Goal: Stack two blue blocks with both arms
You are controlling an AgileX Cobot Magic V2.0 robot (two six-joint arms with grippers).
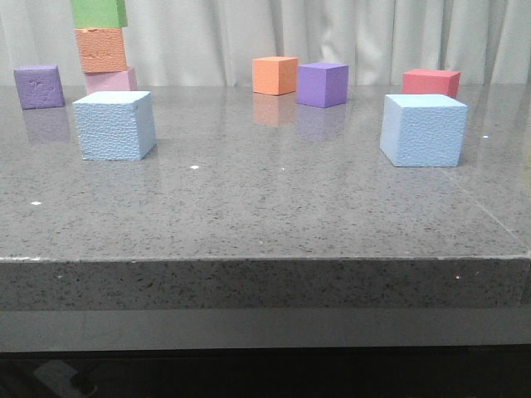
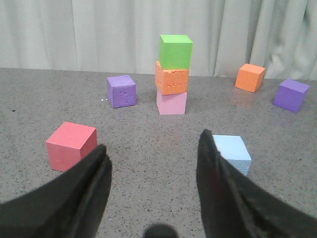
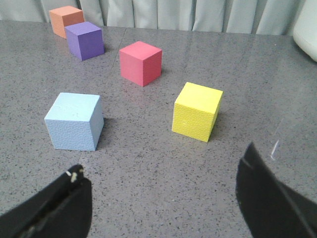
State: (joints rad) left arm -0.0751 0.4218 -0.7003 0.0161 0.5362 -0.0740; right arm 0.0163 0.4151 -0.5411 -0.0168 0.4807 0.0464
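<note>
Grey speckled table | blue blocks apart near left and right edges | left gripper spread, empty | right gripper spread, empty

- Left blue block: pale, pebbled cube, sitting upright on the table at nine o'clock.
- Right blue block: matching cube, resting upright at three o'clock, well apart.

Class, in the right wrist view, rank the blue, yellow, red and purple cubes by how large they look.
1. blue block and yellow cube: alike, no ranking.
2. red cube.
3. purple cube.
The last two stand farther from the camera, so true sizes stay unsure.
</note>
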